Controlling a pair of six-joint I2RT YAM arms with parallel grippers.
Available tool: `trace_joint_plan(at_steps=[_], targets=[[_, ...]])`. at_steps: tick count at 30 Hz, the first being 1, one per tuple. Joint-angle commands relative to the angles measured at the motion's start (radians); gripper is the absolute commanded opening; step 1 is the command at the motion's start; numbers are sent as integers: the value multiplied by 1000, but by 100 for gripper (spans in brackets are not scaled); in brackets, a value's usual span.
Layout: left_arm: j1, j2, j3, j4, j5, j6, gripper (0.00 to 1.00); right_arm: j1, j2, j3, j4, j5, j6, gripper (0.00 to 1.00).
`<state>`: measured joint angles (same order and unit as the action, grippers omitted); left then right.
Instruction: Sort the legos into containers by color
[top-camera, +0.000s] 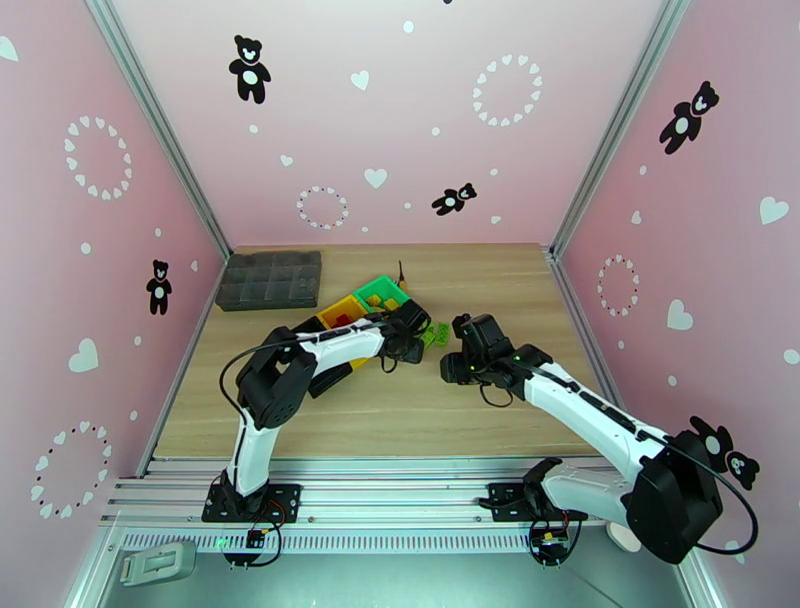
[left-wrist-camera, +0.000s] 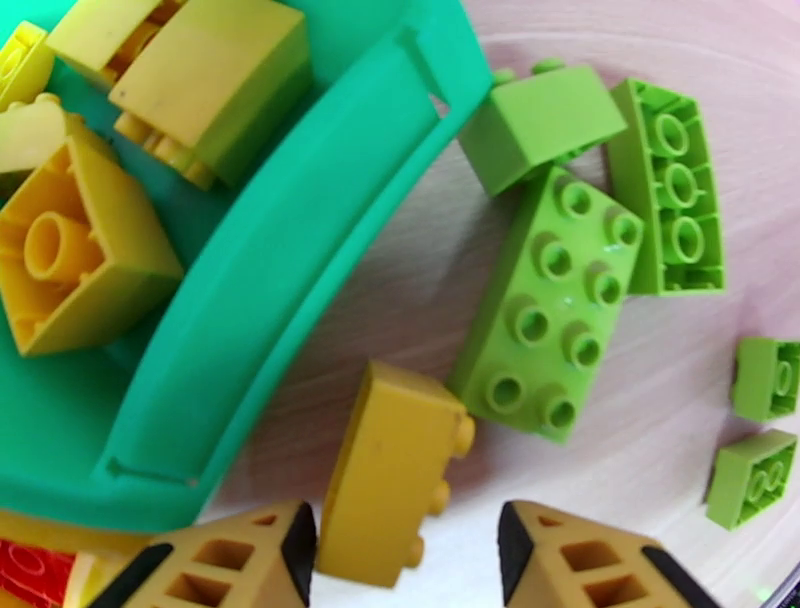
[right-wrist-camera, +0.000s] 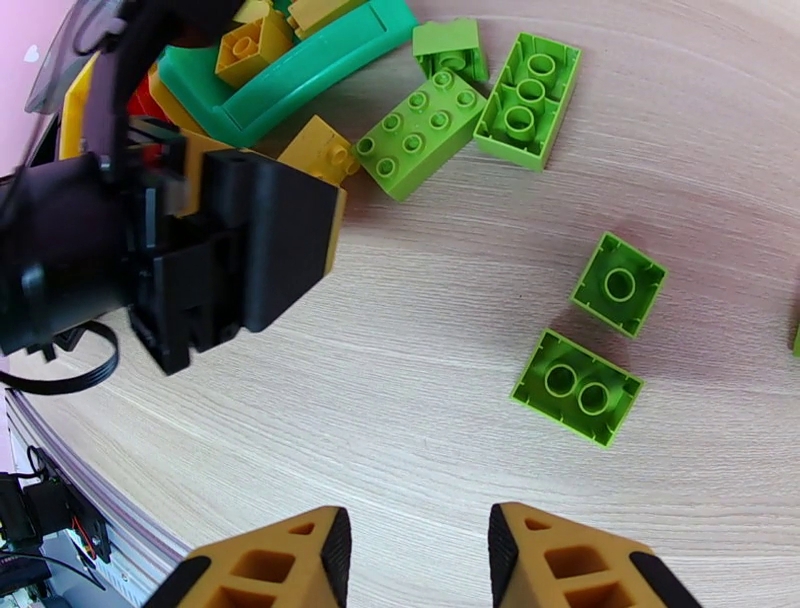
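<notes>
Left arm (top-camera: 335, 348) reaching forward, left claw (left-wrist-camera: 405, 545) spread, right arm (top-camera: 590, 410) reaching inward, right claw (right-wrist-camera: 415, 548) spread

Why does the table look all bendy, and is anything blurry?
Left wrist: the wide lens bows the green bin rim and swirls the wood grain; the near yellow brick looks soft. Right wrist: the table grain curves, green bricks cast soft shadows. Top external: sharp, evenly lit.

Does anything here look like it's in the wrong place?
Yes. Several yellow bricks sit inside the green bin, which looks mismatched for a colour sort, while green bricks lie loose on the table beside it.
</notes>
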<state>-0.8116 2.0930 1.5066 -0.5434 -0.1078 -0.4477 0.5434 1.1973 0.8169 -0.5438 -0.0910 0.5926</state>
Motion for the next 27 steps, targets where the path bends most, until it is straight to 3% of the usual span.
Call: trace_joint_plan(at_steps=[1, 6, 14, 27], targets=[[-5, 23, 39, -33, -33, 17, 51, -1, -23, -13, -3, 16, 9, 42], [-6, 22, 39, -33, -43, 15, 45, 0, -21, -19, 7, 19, 11, 42], [-11, -21, 13, -34, -47, 12, 27, -2, -23, -15, 12, 37, 12, 41], [-13, -175, 35, -77, -48, 40, 24, -3, -31, -13, 0, 90, 5, 41]])
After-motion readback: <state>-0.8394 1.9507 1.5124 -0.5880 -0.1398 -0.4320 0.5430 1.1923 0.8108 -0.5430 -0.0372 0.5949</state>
